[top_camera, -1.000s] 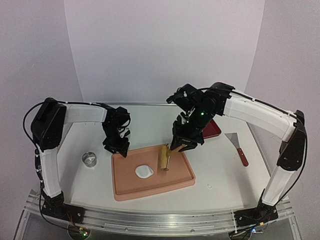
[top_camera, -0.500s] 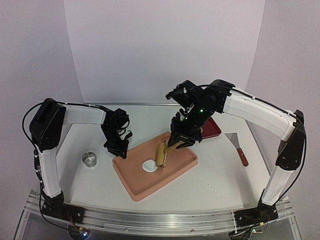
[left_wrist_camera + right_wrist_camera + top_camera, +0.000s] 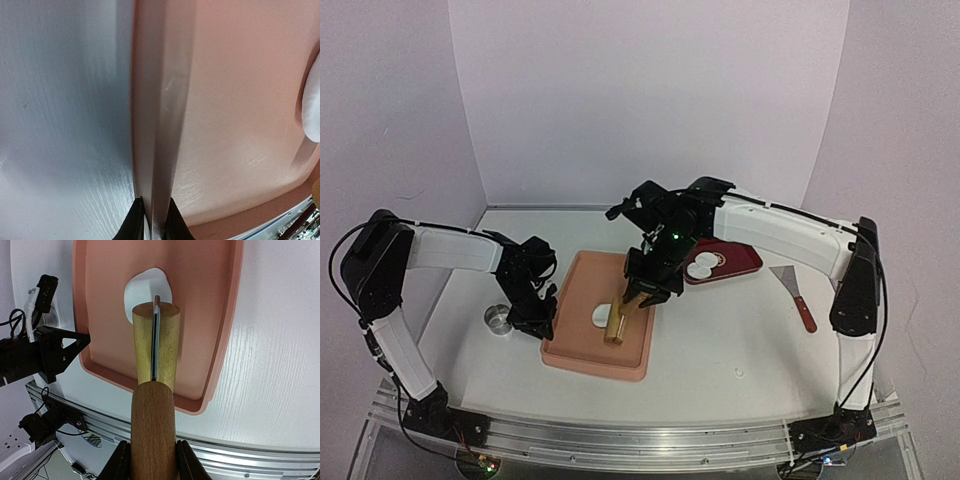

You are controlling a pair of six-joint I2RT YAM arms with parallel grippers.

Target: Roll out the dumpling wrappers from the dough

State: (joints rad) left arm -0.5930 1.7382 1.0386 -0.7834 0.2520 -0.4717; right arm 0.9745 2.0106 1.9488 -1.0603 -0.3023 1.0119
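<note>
Right now the left gripper [image 3: 535,322] is pinching the left rim of the pink tray [image 3: 592,364]. One of its fingers [image 3: 134,225] is sitting outside the rim and the other inside, and they are squeezing the thin wall between them. It is probably holding on like this so the tray is not sliding about on the table while the other arm is pushing on it. The right gripper [image 3: 642,290] is clamping its two fingers around the round handle of the wooden rolling pin [image 3: 155,350]. It is holding the pin tilted, with the handle high and the roller end reaching down into the tray. Holding it by the handle is likely leaving the roller free to turn. The dough [image 3: 142,287] is lying flat on the tray floor, a bit left of the middle, as a small white patch with a bumpy edge. The far end of the roller is covering its near edge, but how hard it is pressing cannot be told. The dough is looking small and not yet spread wide, so the rolling seems to be only partly done. Two round wrappers [image 3: 701,266] are resting side by side on a red plate [image 3: 748,262] near the tray's far right corner, most likely out of the way. A metal ring cutter [image 3: 499,319] is waiting on the table just left of the left gripper. A scraper [image 3: 794,290] is lying far to the right, well apart from the tray.
</note>
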